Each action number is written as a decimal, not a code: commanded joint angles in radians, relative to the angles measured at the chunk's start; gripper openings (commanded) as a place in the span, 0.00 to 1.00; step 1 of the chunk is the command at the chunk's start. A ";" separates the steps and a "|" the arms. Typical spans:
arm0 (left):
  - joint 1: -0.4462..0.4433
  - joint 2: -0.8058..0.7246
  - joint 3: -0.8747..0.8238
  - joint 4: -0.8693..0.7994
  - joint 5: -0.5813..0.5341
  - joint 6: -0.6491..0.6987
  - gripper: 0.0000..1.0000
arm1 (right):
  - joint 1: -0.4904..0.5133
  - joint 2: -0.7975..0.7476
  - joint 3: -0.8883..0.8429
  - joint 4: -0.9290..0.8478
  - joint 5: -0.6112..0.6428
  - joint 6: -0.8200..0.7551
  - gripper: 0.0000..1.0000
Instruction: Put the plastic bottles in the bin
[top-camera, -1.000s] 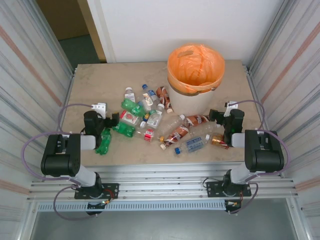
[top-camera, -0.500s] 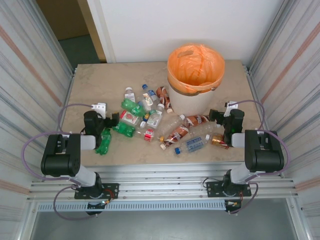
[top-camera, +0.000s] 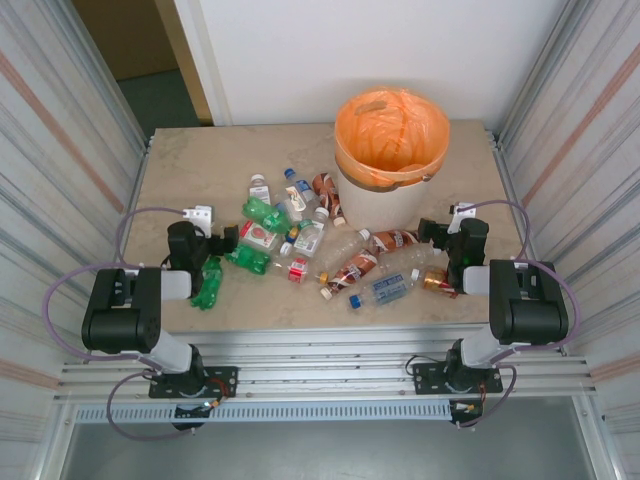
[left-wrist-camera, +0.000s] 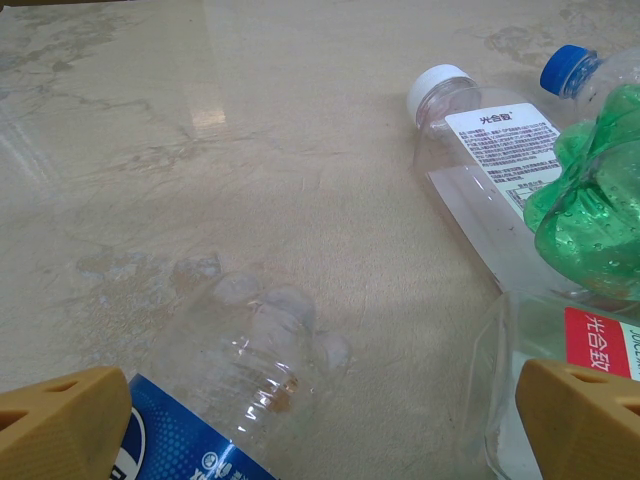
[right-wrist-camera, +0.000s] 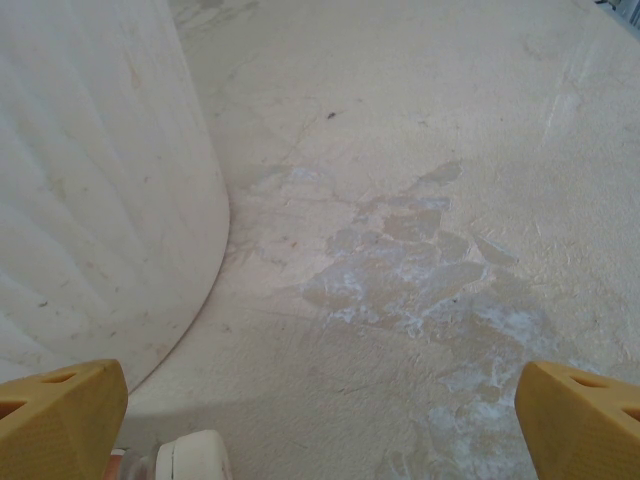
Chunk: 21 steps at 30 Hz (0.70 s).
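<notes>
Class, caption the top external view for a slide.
Left gripper and right gripper, both open, flank plastic bottles near the orange-lined bin.

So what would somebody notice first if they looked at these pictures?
Probably the big cream bin with its bright orange bag, standing at the back of the table, right of the middle. Next comes the messy scatter of plastic bottles, clear, green and brown-labelled, lying in front of it and off to its left.
</notes>
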<state>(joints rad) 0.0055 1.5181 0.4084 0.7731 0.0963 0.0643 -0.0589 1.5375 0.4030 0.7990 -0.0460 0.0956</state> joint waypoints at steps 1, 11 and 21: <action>-0.002 -0.005 0.009 0.007 0.007 0.004 0.99 | 0.003 0.001 0.008 -0.006 0.017 -0.008 0.98; -0.002 -0.005 0.009 0.008 0.008 0.004 0.99 | 0.004 0.003 0.009 -0.004 0.018 -0.009 0.98; -0.002 -0.009 0.005 0.011 0.008 0.004 0.99 | 0.002 -0.001 0.005 -0.001 0.011 -0.007 0.98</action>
<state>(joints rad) 0.0055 1.5181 0.4084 0.7734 0.0963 0.0643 -0.0589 1.5375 0.4030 0.7990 -0.0463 0.0956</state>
